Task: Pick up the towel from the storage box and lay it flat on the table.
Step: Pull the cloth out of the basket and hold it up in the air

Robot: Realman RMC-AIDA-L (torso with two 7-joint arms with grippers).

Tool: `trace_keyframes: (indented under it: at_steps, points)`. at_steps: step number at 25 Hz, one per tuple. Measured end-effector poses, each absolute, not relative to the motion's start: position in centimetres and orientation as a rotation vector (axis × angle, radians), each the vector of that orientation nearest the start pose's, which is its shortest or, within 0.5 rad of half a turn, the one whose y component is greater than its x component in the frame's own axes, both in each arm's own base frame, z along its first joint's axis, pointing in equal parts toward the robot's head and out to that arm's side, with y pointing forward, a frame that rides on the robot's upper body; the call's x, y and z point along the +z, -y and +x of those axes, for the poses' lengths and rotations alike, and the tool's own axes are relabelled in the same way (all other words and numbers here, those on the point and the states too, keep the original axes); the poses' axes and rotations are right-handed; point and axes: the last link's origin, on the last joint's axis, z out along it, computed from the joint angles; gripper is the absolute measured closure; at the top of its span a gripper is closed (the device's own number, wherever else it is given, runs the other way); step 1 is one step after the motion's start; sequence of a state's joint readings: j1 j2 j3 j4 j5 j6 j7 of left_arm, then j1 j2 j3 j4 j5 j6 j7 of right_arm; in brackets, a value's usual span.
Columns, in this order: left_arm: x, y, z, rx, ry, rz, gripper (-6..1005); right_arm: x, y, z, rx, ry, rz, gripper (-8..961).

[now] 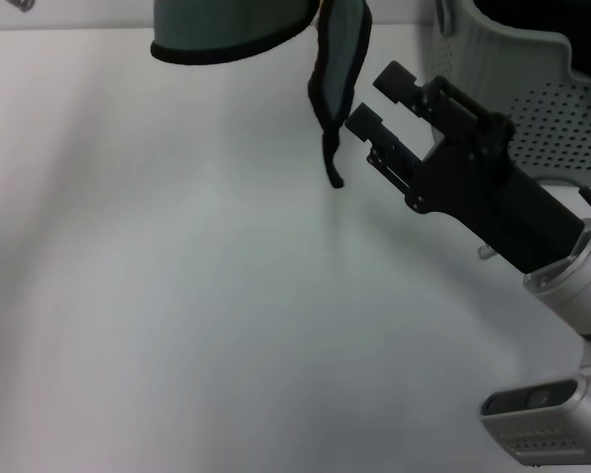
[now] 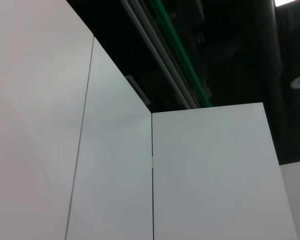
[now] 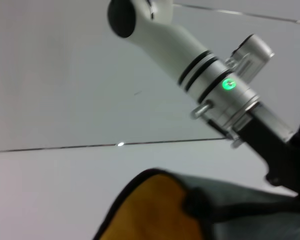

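The towel hangs in the air over the far side of the table, teal-grey side out, black edge showing. A folded corner dangles lower. My right gripper is open just right of that dangling corner, its fingers apart from the cloth. The right wrist view shows the towel's mustard side and my left gripper coming down onto the cloth's upper edge, holding it up. The storage box stands at the far right, behind the right arm.
The left arm's white wrist with a green light crosses the right wrist view. White wall panels and a dark ceiling fill the left wrist view. A camera unit sits at the near right.
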State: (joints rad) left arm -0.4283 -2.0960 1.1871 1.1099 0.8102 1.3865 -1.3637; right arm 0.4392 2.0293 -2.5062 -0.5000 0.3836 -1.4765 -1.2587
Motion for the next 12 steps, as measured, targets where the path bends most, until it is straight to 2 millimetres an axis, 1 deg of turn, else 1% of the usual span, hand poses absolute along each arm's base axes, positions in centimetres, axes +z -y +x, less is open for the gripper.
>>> trace_keyframes:
  at_steps: [5,12]
  points:
    - [10.3,-34.76,-9.99,-1.714,0.047,-2.118,991,-6.59,-27.96,18.5,0.396,1.226,-1.407,474]
    - [9.92,-34.71,-9.67,-1.72,0.044,-2.135,990,-6.81,-28.14,17.66,0.436,1.241,-1.409,482]
